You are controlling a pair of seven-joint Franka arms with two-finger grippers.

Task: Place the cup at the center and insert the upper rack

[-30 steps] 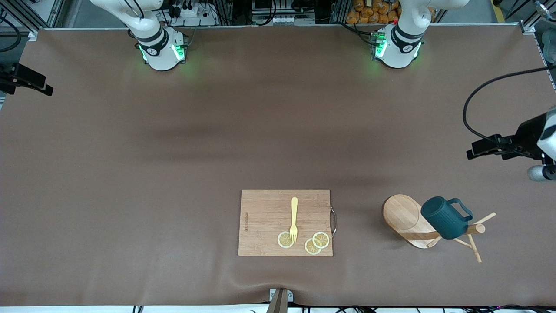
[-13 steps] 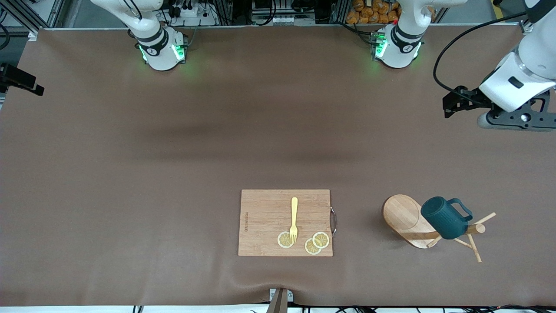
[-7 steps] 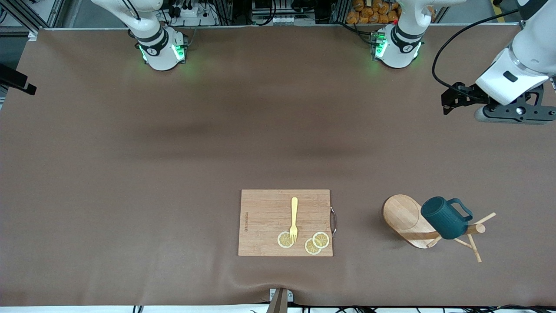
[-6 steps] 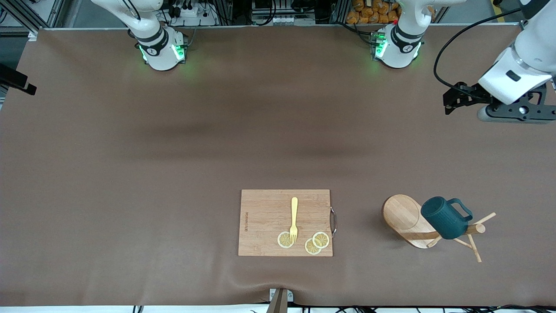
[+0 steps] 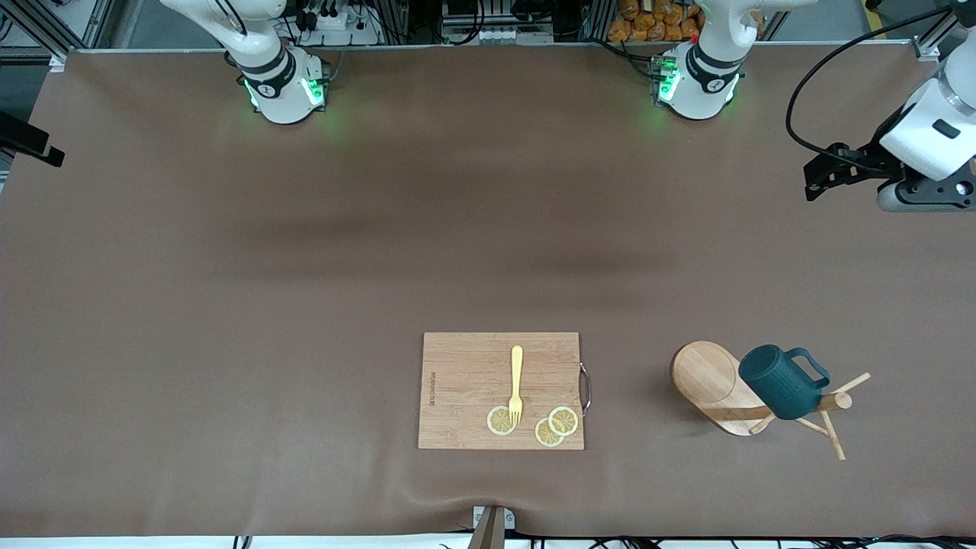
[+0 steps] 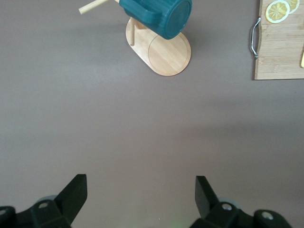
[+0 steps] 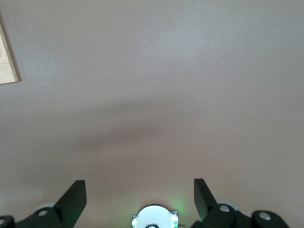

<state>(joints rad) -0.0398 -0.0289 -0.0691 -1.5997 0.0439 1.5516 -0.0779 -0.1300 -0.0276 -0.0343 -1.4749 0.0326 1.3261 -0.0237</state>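
Robot lab, alu frame point(image 5: 46, 34), cabling point(image 5: 496, 34)

We see a table point(image 5: 229, 320) covered in a plain brown mat, with two things lying directly on it, both in the part nearer the front camera. A rectangular wooden cutting board point(image 5: 465, 381) with a metal handle lies near the middle, and toward the left arm's end, apart from it, stands the upper rack point(image 5: 705, 374) on its oval wooden base, with the cup point(image 5: 778, 383) hung on it.
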